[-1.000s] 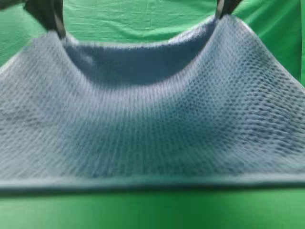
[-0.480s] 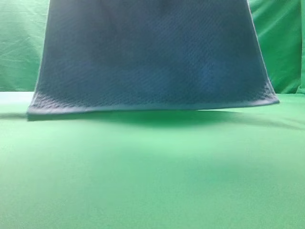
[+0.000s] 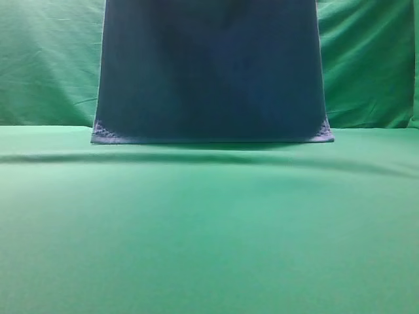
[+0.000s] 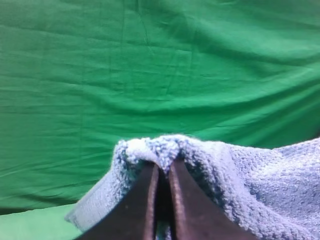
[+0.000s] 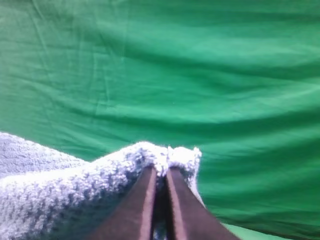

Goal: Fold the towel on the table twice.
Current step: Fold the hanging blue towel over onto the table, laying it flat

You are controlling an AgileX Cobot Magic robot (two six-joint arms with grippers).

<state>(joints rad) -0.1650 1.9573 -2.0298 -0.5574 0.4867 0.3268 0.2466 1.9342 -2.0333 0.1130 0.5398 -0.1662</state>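
Towel (image 3: 209,72) hangs over far table (image 3: 209,235). Left gripper (image 4: 161,172) and right gripper (image 5: 160,172) each pinch top corner; thin bite, corner may slip, fold skews.

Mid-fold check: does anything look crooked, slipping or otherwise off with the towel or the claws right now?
Nothing stands out. The towel hangs flat and square in front of the backdrop, its lower edge level just above the table. The left claw and right claw each pinch a top corner firmly, cloth bunched over the tips.
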